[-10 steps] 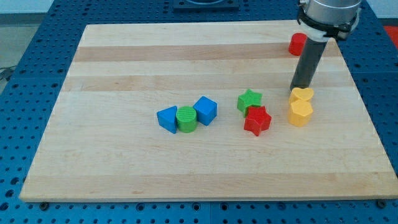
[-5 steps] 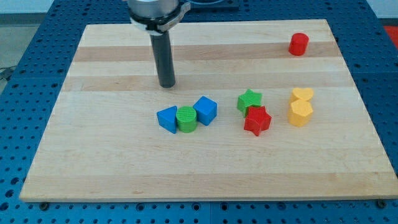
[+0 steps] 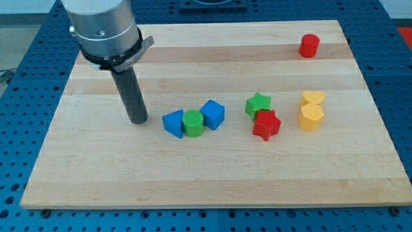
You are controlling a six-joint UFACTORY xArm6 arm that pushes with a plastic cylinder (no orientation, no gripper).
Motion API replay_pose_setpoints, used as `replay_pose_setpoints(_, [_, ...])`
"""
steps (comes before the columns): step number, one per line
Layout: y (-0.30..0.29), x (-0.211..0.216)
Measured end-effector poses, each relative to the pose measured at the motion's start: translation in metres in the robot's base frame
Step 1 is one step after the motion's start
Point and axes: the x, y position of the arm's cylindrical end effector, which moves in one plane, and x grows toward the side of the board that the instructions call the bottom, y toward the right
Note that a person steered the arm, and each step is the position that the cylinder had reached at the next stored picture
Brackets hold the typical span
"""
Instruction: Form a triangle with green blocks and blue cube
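A green cylinder point(image 3: 192, 124) sits near the board's middle, touching a blue cube point(image 3: 212, 115) on its right and a blue triangular block point(image 3: 172, 123) on its left. A green star point(image 3: 258, 104) lies further right, touching a red star point(image 3: 266, 125) below it. My tip point(image 3: 138, 120) rests on the board just left of the blue triangular block, with a small gap between them.
A yellow heart-like block point(image 3: 313, 98) and a yellow hexagon point(image 3: 311, 118) sit together at the right. A red cylinder point(image 3: 309, 46) stands near the top right corner. The wooden board point(image 3: 96, 167) lies on a blue perforated table.
My tip has swept from beside the yellow blocks at the right, across the board's top, down to the left of the blue triangular block. No block has moved.
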Motion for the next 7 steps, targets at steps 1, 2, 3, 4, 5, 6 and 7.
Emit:
replay_pose_setpoints(1, [0.018,0.016])
replay_pose_setpoints(2, [0.039,0.050])
replay_pose_setpoints(3, [0.069,0.040])
replay_pose_setpoints(4, [0.122,0.004])
replay_pose_setpoints(5, [0.152,-0.021])
replay_pose_setpoints(6, [0.152,-0.021])
replay_pose_setpoints(7, [0.150,-0.021])
